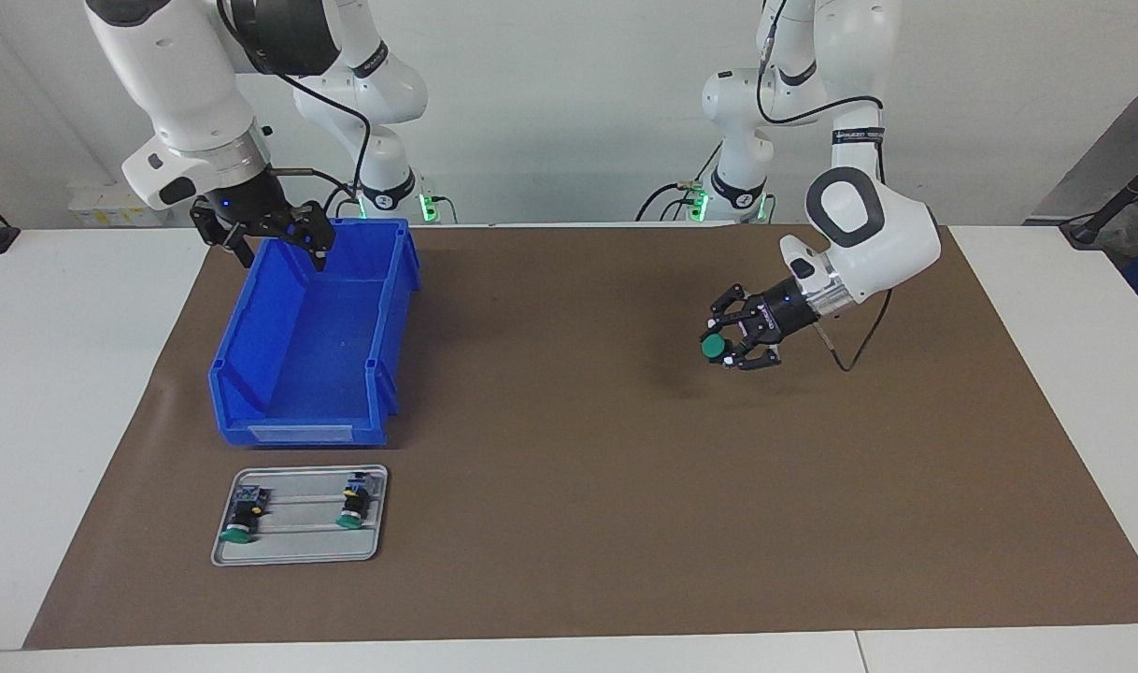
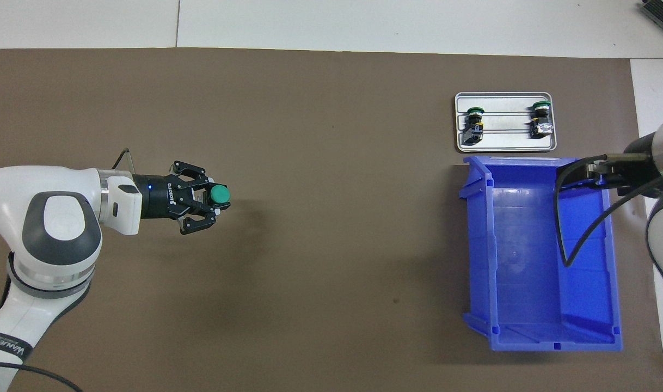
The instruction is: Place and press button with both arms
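Right gripper (image 1: 275,245): it hangs over the blue bin's end nearest the tray, at the right arm's end of the worktop; its jaws stand wide apart and hold nothing.
Right arm (image 1: 181,89): it comes down from its base at the top of the facing view, wrist pointing downward, and waits there.
Blue bin (image 1: 251,327): an open plastic bin on the brown mat, nothing visible inside it; in the overhead view the right arm's black cable crosses above its interior.
Tray (image 1: 298,551): a flat grey metal tray just beside the bin, farther from the robots than the bin, apart from it.
Two spare buttons (image 1: 242,516): they lie on their sides in the tray, one toward each end, green caps pointing away from the robots.
Brown mat (image 1: 569,486): it covers most of the white worktop (image 1: 64,374).
Button (image 1: 716,347): it is gripped in the left gripper, raised above the bare mat toward the left arm's end, its round green cap facing the middle of the worktop.
Left gripper (image 1: 732,341): slanting down toward the worktop and aimed toward the middle, its jaws partly closed around the button's body.
Left arm (image 1: 868,234): it bends down from its base, elbow out over the mat's edge.
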